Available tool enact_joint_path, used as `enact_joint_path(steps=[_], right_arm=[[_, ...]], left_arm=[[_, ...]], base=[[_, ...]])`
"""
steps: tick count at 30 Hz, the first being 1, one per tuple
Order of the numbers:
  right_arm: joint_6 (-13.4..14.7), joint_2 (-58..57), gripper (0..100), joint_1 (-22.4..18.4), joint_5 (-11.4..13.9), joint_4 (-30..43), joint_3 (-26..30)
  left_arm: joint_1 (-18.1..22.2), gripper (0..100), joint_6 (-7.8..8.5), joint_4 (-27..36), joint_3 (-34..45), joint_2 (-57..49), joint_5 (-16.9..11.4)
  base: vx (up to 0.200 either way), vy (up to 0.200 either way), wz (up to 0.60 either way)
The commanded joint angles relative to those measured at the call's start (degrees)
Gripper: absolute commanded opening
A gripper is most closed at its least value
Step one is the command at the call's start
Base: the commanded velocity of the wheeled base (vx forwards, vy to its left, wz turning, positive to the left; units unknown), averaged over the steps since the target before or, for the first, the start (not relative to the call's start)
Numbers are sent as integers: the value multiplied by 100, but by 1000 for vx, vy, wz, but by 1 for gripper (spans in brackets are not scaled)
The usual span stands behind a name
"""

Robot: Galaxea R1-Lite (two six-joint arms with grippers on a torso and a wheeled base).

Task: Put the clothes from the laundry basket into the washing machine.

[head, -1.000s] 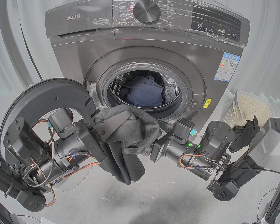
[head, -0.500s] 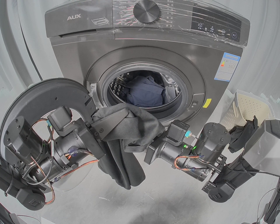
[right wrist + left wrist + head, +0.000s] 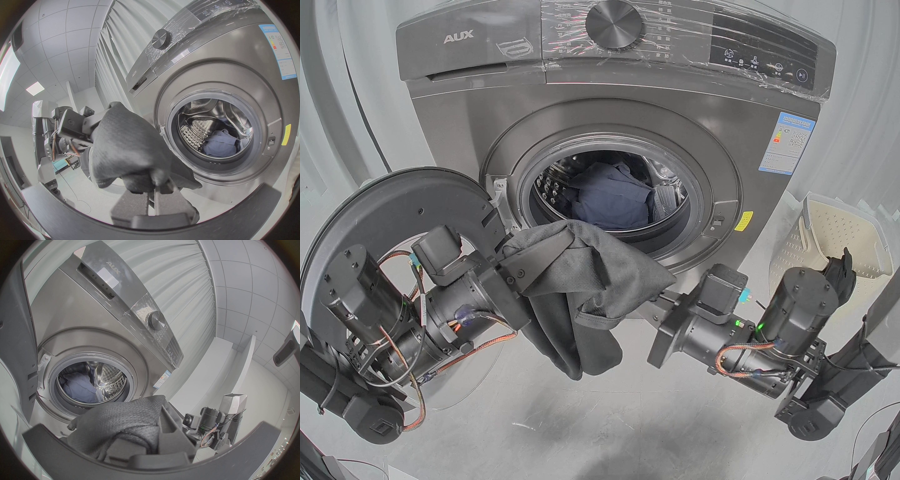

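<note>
A dark grey garment (image 3: 581, 269) hangs in the air in front of the washing machine (image 3: 487, 119), just below its open drum (image 3: 669, 175). My left gripper (image 3: 562, 250) is shut on the garment's left part, and the cloth drapes over its fingers (image 3: 175, 433). To the right, my right gripper (image 3: 647, 306) is shut on the garment's (image 3: 125, 147) right edge, fingers (image 3: 168, 200) pinched together. A blue garment (image 3: 609, 197) lies inside the drum. The cream laundry basket (image 3: 850, 234) stands at the right with a dark cloth (image 3: 840, 272) over its rim.
The round machine door (image 3: 394, 206) is swung open to the left, right behind my left arm. Bare grey floor (image 3: 600, 412) lies below the hanging garment. A curtain (image 3: 337, 94) runs behind the machine.
My right arm swung left, then drew back to the right, stretching the garment's right edge out. My left arm moved slightly toward the drum opening.
</note>
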Motion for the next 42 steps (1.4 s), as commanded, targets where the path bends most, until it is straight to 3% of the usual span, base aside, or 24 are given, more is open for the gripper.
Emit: enact_joint_path(steps=[1,4,8,20,21,33,42], right_arm=[[-29,-527,0,26,9,11,547],[-82,-782,0,53,26,29,1057],[-91,-879,0,70,26,29,1162],[-179,-914,0,88,35,11,1127],[-179,-966,0,88,35,3,1136],[-170,-1344,0,26,53,-59,1242],[-161,-1344,0,-18,61,-50,1365]], left_arm=[[29,0,-60,-3,-69,85,6],[178,0,-192,-3,-201,85,6],[187,0,-280,-3,-218,68,6],[187,0,-271,6,-130,103,-73],[187,100,-271,6,-113,120,-73],[257,100,-263,14,-86,718,23],[213,100,-69,14,204,1105,59]], base=[[0,0,0],[0,0,0],[0,0,0],[0,0,0],[0,0,0],[0,0,0],[0,0,0]])
